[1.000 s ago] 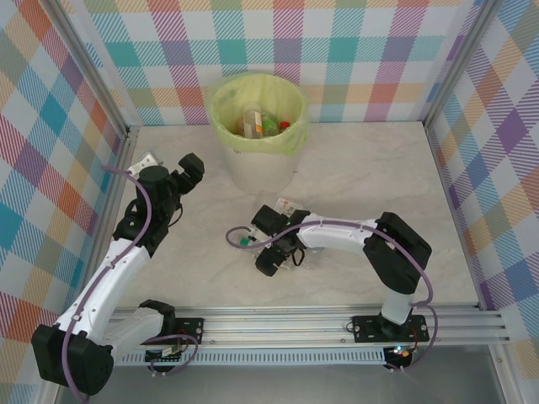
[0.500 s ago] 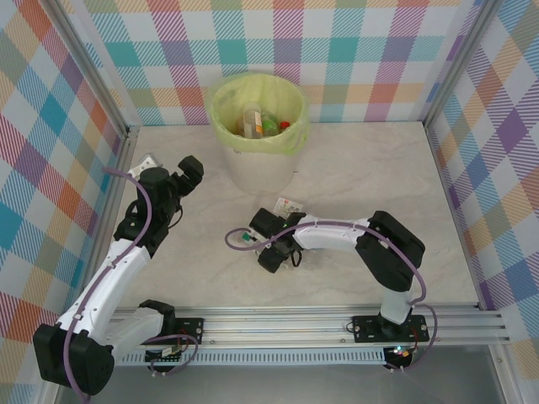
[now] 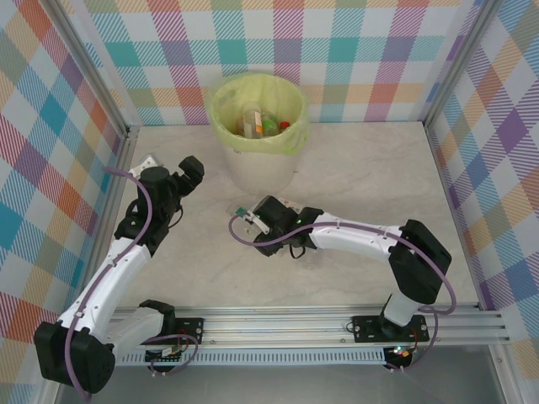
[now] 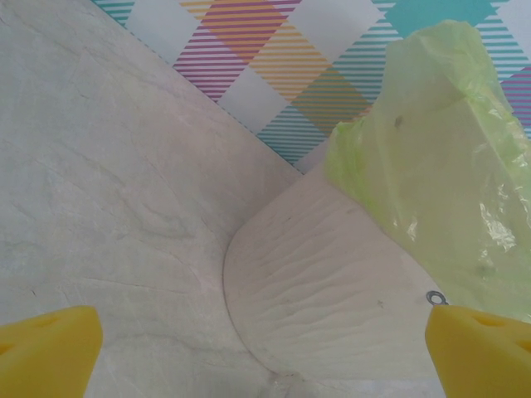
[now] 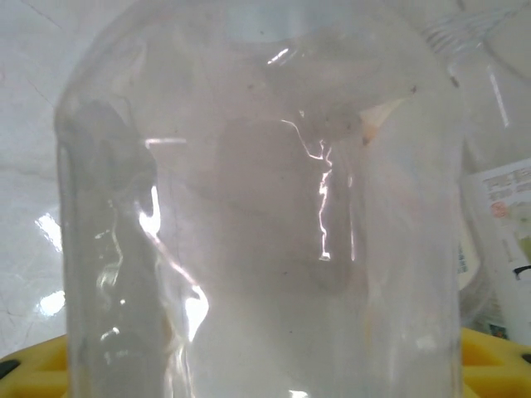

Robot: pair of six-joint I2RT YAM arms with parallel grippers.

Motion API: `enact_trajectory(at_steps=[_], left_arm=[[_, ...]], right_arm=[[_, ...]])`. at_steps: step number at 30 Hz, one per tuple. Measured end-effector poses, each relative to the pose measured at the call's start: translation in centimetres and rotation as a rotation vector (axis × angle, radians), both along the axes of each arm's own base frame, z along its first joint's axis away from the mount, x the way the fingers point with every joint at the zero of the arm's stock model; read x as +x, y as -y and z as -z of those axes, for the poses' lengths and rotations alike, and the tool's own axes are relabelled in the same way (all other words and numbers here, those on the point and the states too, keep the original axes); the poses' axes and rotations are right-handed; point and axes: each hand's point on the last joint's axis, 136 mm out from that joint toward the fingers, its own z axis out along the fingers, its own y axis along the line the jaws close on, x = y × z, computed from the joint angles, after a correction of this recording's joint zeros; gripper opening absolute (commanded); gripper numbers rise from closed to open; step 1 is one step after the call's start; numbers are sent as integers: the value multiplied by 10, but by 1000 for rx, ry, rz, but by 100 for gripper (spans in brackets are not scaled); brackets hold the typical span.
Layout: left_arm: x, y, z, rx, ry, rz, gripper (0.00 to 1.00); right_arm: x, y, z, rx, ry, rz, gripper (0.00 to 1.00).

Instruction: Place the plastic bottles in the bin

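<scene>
The left fingers stand spread wide with nothing between them, hovering above the desk. Just ahead of their tips and to the right rises the white wall of the bin, its yellow-green bag folded over the rim. Several bottles lie inside the bin. Further right, the right fingers pinch a clear bottle, whose body fills the gap between both tips. Just to the right of those fingers, a labelled bottle lies on the desk.
</scene>
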Motion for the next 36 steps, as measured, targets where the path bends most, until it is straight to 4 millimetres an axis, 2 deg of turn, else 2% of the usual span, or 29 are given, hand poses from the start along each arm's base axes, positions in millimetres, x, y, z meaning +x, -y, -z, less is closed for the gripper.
enact_trajectory(at_steps=[12, 15, 23, 27, 32, 36], left_arm=[[-2, 0, 14, 1, -43, 8, 100], [-4, 5, 19, -6, -56, 33, 100], [-14, 22, 47, -9, -165, 144, 100], [-24, 25, 69, -19, -231, 169, 100], [-39, 27, 96, -67, -288, 174, 100], [-45, 27, 99, -91, -289, 169, 100]], right_arm=[[13, -10, -42, 142, 116, 27, 57], [18, -14, -59, 196, 159, 33, 57], [26, -23, -138, 403, 324, 20, 56], [32, -21, -160, 447, 372, 7, 57], [54, -15, -199, 497, 451, 5, 56], [75, -11, -243, 556, 535, 7, 57]])
